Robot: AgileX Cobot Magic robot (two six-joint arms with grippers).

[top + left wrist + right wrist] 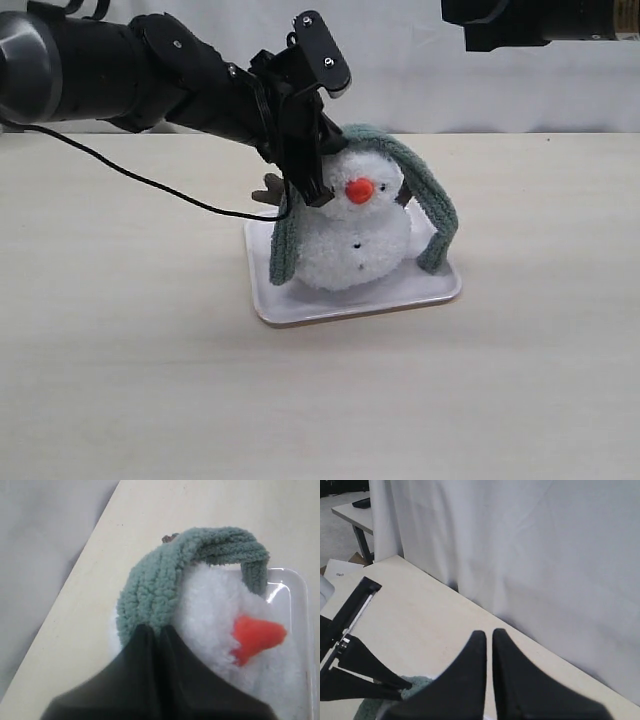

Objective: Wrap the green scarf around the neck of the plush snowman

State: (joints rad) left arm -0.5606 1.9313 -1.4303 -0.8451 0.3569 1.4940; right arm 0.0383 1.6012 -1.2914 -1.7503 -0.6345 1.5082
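The plush snowman (355,240) stands upright on a white tray (300,305), orange nose (359,189) facing the camera. The green scarf (430,200) lies over the top of its head, one end hanging down each side to the tray. My left gripper (318,190) is at the head's left side, shut on the scarf; in the left wrist view its tips (154,627) pinch the scarf (155,585) beside the white head (210,610). The neck is bare at the front. My right gripper (489,634) is shut and empty, high above the table.
The right arm (530,20) hangs at the top right of the exterior view, well above the snowman. A black cable (150,185) trails from the left arm over the table. A brown twig arm (268,190) sticks out behind the left gripper. A white curtain backs the table.
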